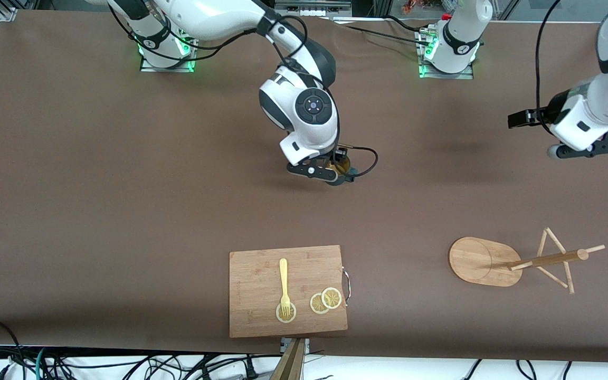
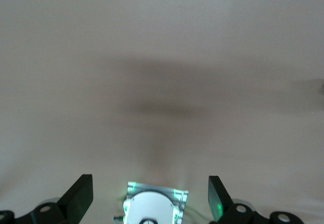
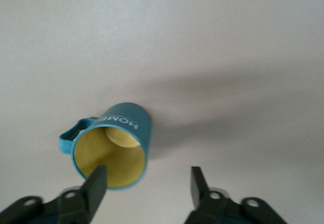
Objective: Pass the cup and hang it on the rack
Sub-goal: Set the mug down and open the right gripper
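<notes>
The cup (image 3: 114, 143) is a dark teal mug with a yellowish inside and a side handle. It stands upright on the brown table near the middle. In the front view the cup (image 1: 343, 166) is mostly hidden under the right hand. My right gripper (image 3: 148, 176) is open just above it, with one finger (image 3: 96, 183) over the cup's mouth and the other beside the cup; it also shows in the front view (image 1: 335, 171). The bamboo rack (image 1: 515, 261) is toward the left arm's end, nearer the camera. My left gripper (image 2: 149, 183) is open and empty and waits in the air (image 1: 586, 149) over bare table.
A wooden cutting board (image 1: 256, 274) lies near the table's front edge, with a yellow fork (image 1: 283, 282) and lemon slices (image 1: 326, 301) on it. The left arm's base (image 2: 154, 206) shows between the left gripper's fingers.
</notes>
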Controlling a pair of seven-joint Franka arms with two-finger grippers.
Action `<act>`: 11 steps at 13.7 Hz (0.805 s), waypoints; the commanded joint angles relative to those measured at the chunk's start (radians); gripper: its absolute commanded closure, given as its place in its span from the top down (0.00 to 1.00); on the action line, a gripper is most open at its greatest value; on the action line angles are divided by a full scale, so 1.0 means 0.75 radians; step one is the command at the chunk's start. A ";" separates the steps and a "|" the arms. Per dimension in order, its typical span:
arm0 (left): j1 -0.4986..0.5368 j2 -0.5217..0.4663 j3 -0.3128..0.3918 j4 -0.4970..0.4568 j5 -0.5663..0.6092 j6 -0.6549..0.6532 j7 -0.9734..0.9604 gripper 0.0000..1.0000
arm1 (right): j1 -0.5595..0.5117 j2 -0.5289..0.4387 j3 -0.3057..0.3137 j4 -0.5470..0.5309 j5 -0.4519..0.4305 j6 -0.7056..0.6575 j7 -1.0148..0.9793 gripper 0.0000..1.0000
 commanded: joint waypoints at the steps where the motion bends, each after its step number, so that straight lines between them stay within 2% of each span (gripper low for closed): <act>1: 0.012 -0.260 -0.016 -0.331 -0.020 0.182 0.016 1.00 | -0.090 -0.092 -0.007 0.066 -0.001 -0.174 -0.213 1.00; 5: 0.063 -0.385 -0.010 -0.570 -0.030 0.425 0.201 1.00 | -0.331 -0.221 -0.007 0.066 -0.009 -0.391 -0.672 1.00; 7: 0.114 -0.390 -0.004 -0.614 -0.071 0.482 0.355 1.00 | -0.460 -0.274 -0.013 0.066 -0.025 -0.483 -0.908 1.00; 9: 0.210 -0.379 -0.004 -0.654 -0.156 0.542 0.640 1.00 | -0.540 -0.326 -0.035 0.066 -0.109 -0.551 -1.066 1.00; 11: 0.328 -0.337 -0.004 -0.661 -0.281 0.554 0.941 1.00 | -0.619 -0.354 -0.085 0.066 -0.126 -0.572 -1.178 1.00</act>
